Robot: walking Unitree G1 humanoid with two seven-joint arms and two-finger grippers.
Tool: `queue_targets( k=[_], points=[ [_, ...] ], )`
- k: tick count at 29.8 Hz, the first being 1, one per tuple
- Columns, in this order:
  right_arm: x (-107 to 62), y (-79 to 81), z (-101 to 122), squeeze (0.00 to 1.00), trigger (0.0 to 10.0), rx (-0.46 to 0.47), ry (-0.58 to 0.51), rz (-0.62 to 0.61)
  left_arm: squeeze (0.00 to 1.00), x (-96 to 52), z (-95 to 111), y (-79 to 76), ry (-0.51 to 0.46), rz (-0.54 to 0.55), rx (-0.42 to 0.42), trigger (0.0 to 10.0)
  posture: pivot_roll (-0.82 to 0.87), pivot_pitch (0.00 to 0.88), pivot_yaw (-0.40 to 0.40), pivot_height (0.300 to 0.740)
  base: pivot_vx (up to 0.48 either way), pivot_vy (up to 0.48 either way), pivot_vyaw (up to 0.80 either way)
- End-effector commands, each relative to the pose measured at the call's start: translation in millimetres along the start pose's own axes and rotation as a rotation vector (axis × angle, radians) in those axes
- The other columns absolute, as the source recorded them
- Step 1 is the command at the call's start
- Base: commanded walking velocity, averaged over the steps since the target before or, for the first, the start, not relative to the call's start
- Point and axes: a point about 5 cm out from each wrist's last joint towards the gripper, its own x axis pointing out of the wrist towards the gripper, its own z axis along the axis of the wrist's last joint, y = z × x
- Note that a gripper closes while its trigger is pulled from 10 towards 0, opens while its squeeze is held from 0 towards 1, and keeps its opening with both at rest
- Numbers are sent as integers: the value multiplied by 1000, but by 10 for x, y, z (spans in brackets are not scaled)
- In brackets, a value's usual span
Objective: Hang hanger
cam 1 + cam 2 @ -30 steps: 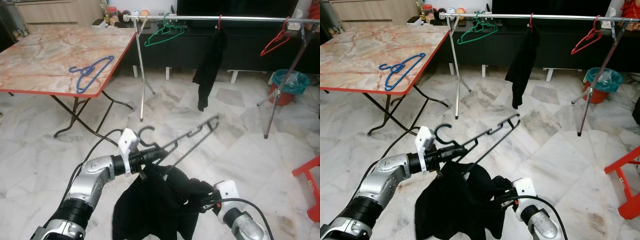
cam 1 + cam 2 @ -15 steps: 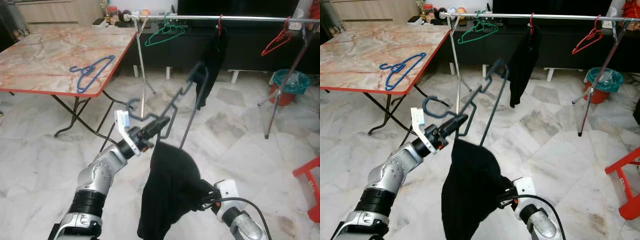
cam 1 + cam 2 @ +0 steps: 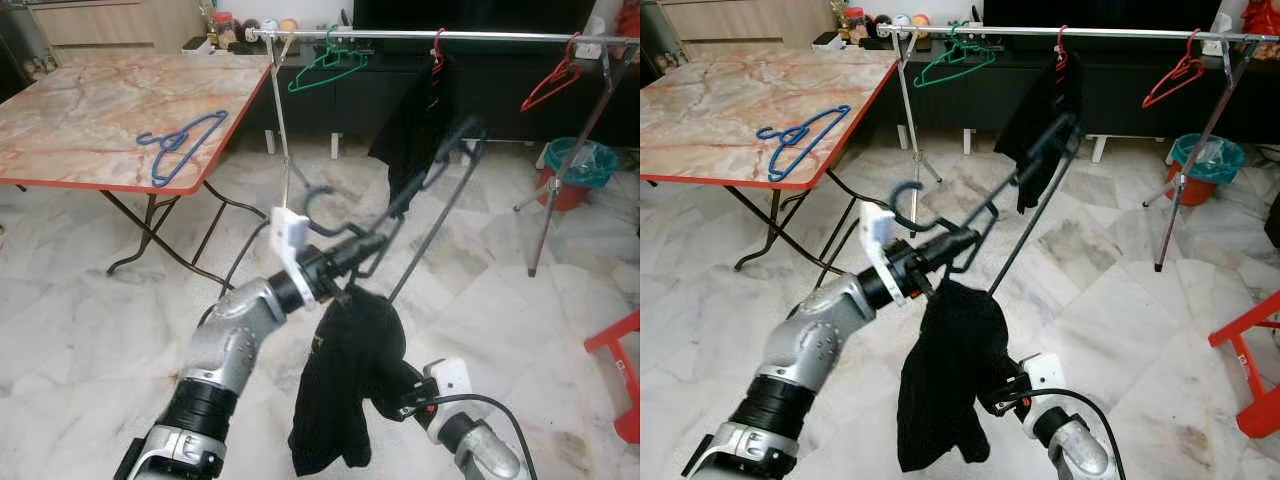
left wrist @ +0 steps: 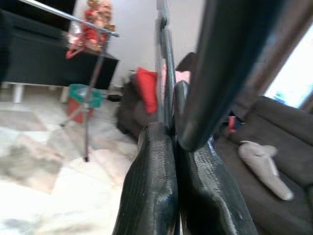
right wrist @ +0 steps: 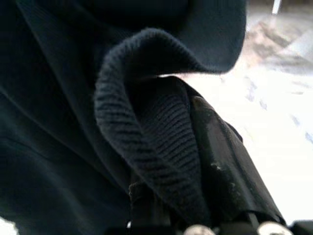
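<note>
Left end effector (image 3: 345,262): fingers pinched tight on dark hanger (image 3: 430,175), raised mid-air, tilted toward clothes rail (image 3: 450,36). Right end effector (image 3: 1002,392): closed on black garment (image 3: 345,375) drooping from hanger above floor.

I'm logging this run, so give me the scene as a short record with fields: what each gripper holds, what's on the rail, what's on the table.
left gripper: shut on the black hanger, raised toward the rail
right gripper: low, shut on the black garment draped from that hanger
clothes rail: carries a green hanger, a red hanger and a dark garment on a red hook
table: a blue hanger lies on it
black hanger state: tilted, not yet on the rail
</note>
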Motion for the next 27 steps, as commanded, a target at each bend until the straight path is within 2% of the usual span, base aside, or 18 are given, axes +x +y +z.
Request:
queue_targets(
  k=[1,2,3,5,6,7,8,9,13,14,16,17,18,20,21,22,24,27],
  points=[
    [44,36,81,0,10000,0,-39,25,0,68,96,26,-44,62,41,10000,-31,0,62,740,0,0,0],
    [49,39,98,0,10000,-1,-45,28,0,88,91,33,-44,90,71,10000,-31,0,62,740,0,0,0],
    [56,39,125,0,10000,-2,-55,30,0,115,59,33,-35,126,139,10000,-30,0,62,740,0,0,0],
    [58,42,136,0,10000,-2,-59,34,0,128,44,48,-44,163,139,10000,-34,0,62,740,0,0,0],
    [56,45,143,0,10000,-2,-62,40,0,139,54,89,-84,224,79,10000,-34,0,61,740,0,0,0],
    [56,45,143,0,10000,-2,-62,40,0,139,54,89,-84,224,79,10000,-34,0,61,740,0,0,0],
    [55,46,148,0,10000,-1,-63,43,0,144,61,107,-107,253,44,10000,-34,0,61,740,0,0,0],
    [51,50,156,0,10000,0,-66,47,0,162,65,107,-139,266,-30,10000,-35,0,60,740,0,0,0],
    [44,49,174,0,10000,0,-70,47,0,199,45,91,-156,292,-77,10000,-33,0,60,740,0,0,0],
    [40,47,190,0,10000,1,-75,44,0,222,15,81,-140,308,-44,10000,-32,0,60,740,0,0,0],
    [39,44,201,0,10000,1,-79,44,0,227,5,93,-137,329,-36,10000,-32,0,60,740,0,0,0],
    [40,38,223,0,10000,9,-89,42,0,223,20,131,-160,368,-78,10000,-32,0,60,740,0,0,0],
    [41,27,264,0,10000,25,-107,41,0,221,44,175,-195,402,-166,10000,-32,0,60,740,0,0,0],
    [39,27,298,0,10000,49,-121,55,0,232,80,136,-239,325,-280,10000,-35,0,60,740,0,0,0],
    [37,34,313,0,10000,66,-120,76,0,249,112,56,-266,217,-382,10000,-35,0,60,740,0,0,0],
    [37,34,313,0,10000,66,-120,76,0,249,112,56,-266,217,-382,10000,-35,0,60,740,0,0,0],
    [17,14,321,0,10000,56,-92,88,0,256,191,-114,-305,37,-462,10000,-34,0,55,740,0,0,0],
    [-18,-21,335,0,10000,49,-86,90,0,247,212,-280,-288,-119,-500,10000,-32,0,53,740,0,0,0]
  ],
)
